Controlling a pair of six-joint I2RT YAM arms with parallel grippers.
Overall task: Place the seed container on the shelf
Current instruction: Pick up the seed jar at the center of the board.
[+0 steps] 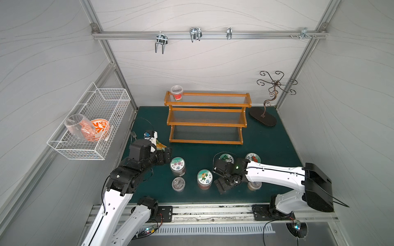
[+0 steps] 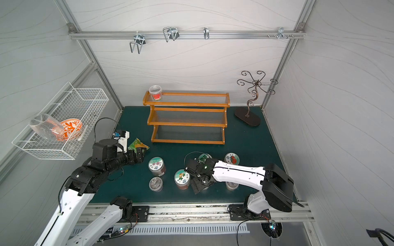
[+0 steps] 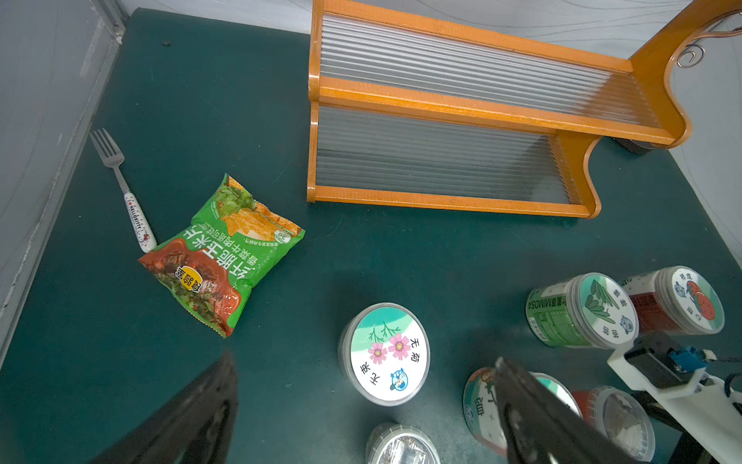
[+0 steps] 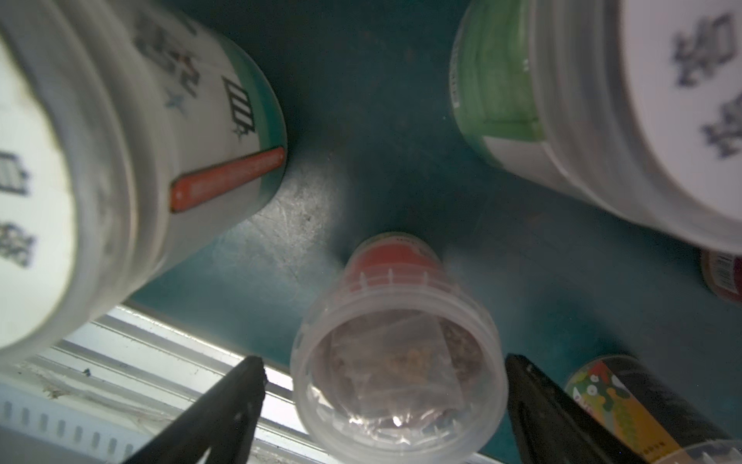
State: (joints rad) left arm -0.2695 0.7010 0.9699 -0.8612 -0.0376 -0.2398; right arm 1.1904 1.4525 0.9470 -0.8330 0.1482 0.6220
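Note:
A small seed container (image 4: 397,353) with a clear lid and a red label stands on the green mat. My right gripper (image 4: 385,359) is open around it, one finger on each side with a gap at both. In both top views that gripper (image 1: 226,181) (image 2: 200,181) points down and hides the container. The orange-brown stepped shelf (image 1: 207,104) (image 3: 441,201) stands at the back of the mat, with a similar red-labelled container (image 1: 177,92) at the left end of its top tier. My left gripper (image 1: 168,156) (image 3: 363,357) hovers open and holds nothing, next to a flower-lidded jar (image 3: 383,353).
Several more jars stand around my right gripper: an owl-lidded one (image 1: 204,177), a clear-lidded one (image 1: 178,184), a green one (image 3: 582,309) and a tomato-lidded one (image 1: 253,158). A snack bag (image 3: 225,257) and fork (image 3: 120,180) lie at left. A wire basket (image 1: 91,127) and a metal stand (image 1: 264,115) flank the mat.

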